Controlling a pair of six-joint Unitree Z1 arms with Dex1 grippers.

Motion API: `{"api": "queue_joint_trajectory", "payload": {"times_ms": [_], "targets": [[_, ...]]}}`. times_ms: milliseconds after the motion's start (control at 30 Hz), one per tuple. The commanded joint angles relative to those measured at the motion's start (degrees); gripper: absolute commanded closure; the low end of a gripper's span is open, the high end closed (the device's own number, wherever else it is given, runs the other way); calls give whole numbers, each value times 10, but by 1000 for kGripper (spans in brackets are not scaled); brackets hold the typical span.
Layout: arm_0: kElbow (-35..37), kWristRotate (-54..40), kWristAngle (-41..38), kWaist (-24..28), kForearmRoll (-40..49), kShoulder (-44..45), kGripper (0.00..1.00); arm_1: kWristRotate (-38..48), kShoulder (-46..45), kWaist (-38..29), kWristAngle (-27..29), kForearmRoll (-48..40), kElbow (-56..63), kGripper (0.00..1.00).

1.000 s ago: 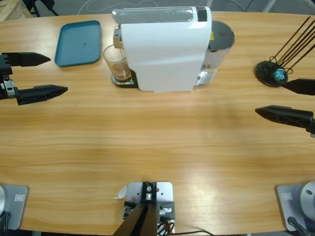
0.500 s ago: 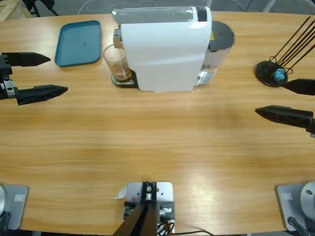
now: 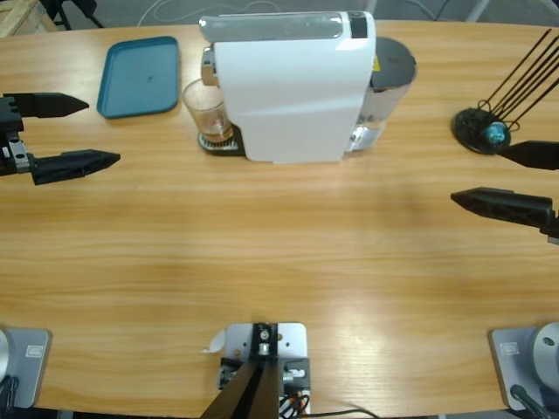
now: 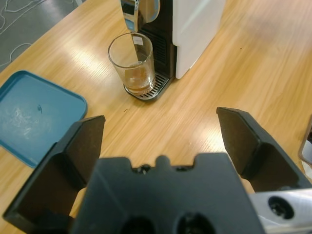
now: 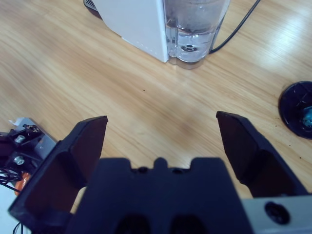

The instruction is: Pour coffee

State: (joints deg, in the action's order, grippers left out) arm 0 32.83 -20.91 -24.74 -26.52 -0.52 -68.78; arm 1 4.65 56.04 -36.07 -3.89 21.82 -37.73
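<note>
Coffee [image 4: 139, 78]: a shallow amber layer in the bottom of one clear glass tumbler [image 3: 208, 110], which stands on the drip grille [image 4: 148, 91] under the spout of the white coffee machine [image 3: 293, 87], far side of the table, left of centre.

My left gripper [image 3: 63, 133] hangs at the left edge, jaws spread wide and empty, well apart from the glass. Right gripper [image 3: 517, 180] at the right edge, likewise released, holding nothing.

Step in hand, as I judge it: fetch the glass. I'd take the left arm in low and level, straddle the tumbler mid-wall, close gently, then draw it straight out clear of the spout before lifting.

Count: one tumbler, one machine with one water tank [image 5: 195, 27], one teal tray [image 3: 140, 75] far left, one black stick holder [image 3: 480, 131] far right, two arms.
</note>
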Motion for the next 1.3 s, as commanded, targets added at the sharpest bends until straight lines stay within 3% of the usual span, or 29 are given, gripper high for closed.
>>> {"api": "queue_joint_trajectory", "payload": {"times_ms": [33,167,267,433,633,800,1300], "targets": [[18,-32,-41,16,-6,-42,15,10,37,-5,-1,-6,12,0],[20,-52,-54,21,-5,-74,13,10,42,-5,-1,-7,13,4],[45,-103,-91,67,-5,-126,9,11,42,-5,0,-7,13,4],[161,-217,-207,134,49,-245,0,11,42,-5,-1,-8,13,4],[260,-270,-248,116,100,-348,0,12,57,-5,-1,-7,9,4],[260,-289,-275,91,100,-376,0,12,62,-5,0,-6,6,4],[290,-297,-281,87,95,-432,0,16,71,-5,-2,-2,2,0]]}}
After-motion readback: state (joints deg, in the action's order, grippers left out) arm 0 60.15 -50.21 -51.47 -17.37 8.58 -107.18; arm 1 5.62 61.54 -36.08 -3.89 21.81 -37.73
